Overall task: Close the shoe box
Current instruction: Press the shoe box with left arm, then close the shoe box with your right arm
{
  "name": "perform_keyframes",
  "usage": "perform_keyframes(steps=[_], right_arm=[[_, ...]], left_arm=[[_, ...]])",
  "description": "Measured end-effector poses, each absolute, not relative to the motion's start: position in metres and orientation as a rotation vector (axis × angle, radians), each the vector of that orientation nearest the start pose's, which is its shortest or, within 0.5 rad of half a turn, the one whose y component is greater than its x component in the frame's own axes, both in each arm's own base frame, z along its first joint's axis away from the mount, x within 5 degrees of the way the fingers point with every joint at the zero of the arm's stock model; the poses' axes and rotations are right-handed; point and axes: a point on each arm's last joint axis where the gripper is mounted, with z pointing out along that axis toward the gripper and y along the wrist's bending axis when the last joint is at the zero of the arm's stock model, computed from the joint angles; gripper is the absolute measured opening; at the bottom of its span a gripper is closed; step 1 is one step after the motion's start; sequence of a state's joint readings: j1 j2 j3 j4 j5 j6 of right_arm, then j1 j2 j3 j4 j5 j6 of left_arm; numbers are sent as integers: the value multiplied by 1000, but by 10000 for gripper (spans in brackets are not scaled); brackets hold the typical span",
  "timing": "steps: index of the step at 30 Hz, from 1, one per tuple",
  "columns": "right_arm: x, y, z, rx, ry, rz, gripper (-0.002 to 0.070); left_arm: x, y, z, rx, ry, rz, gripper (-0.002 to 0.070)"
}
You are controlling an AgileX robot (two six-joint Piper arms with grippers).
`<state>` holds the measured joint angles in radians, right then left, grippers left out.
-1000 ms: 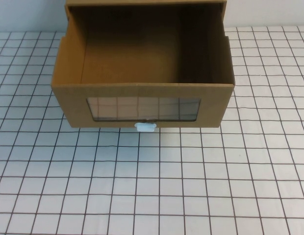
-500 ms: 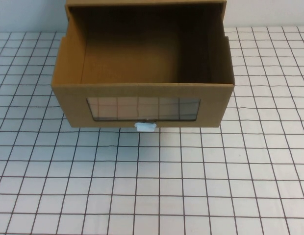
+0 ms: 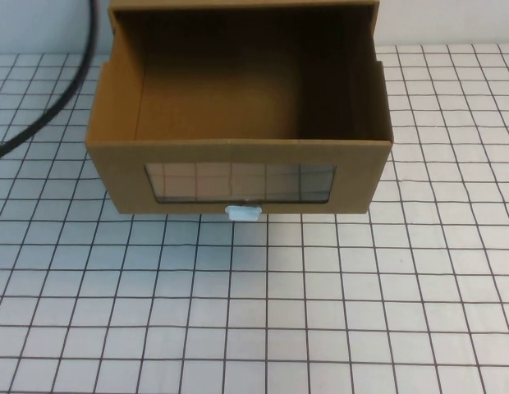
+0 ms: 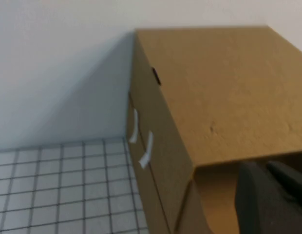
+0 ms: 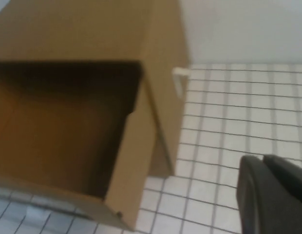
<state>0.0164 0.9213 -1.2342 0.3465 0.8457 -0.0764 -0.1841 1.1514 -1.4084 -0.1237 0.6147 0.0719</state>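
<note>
One box: brown cardboard shoe box (image 3: pixel 238 123), drawer pulled out toward the camera, inside bare and open to view from above.
Front of shoe box: clear rectangular window (image 3: pixel 240 182), with a small white pull tab (image 3: pixel 242 213) just below it.
Position: shoe box resting on the white gridded table (image 3: pixel 254 312), its back end close to the pale wall (image 3: pixel 41 25).
Cable: black cable (image 3: pixel 53 103) curving across the table just left of the shoe box.
Left gripper (image 4: pixel 270 197): dark, beside the shoe box's left side, near the outer sleeve's edge; jaws' state cannot be told.
Right gripper (image 5: pixel 270 195): dark, over the table near the shoe box's right side; jaws' state cannot be told.
</note>
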Motion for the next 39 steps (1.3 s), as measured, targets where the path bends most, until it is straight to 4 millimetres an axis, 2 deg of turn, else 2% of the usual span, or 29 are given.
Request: perform_keyframes(steps=[3,8,10,14,17,20,23,26,33,39], right_arm=[[182,53,444,-348,1996,444,-13],[201,116,415,-849,1986,610,-14],[200,144,402,-1064,1951,645,-13],[186,202,374,-1399,1893,732,-13],[177,230,354,-1556,1876,733,-13],[169,255,334,-1678,1865,721,-13],[166,271,317,-1739,1873,718,-13],[173,280,306,-1727,1876,690,-13],[208,304,287,-1449,1848,592,-13],[229,315,279,-1269,1790,525,-13]], left_arm=[[262,-66,470,328,1915,-284,-6],[320,-93,458,575,2018,-396,-5],[341,-101,459,648,2035,-430,-6],[384,-114,446,714,2117,-507,-5],[413,-122,430,673,2183,-589,-6],[431,-128,414,625,2216,-668,-6],[436,-132,409,607,2214,-712,-6],[437,-132,408,590,2220,-728,-6],[438,-133,407,557,2233,-757,-6],[438,-133,407,557,2233,-759,-6]])
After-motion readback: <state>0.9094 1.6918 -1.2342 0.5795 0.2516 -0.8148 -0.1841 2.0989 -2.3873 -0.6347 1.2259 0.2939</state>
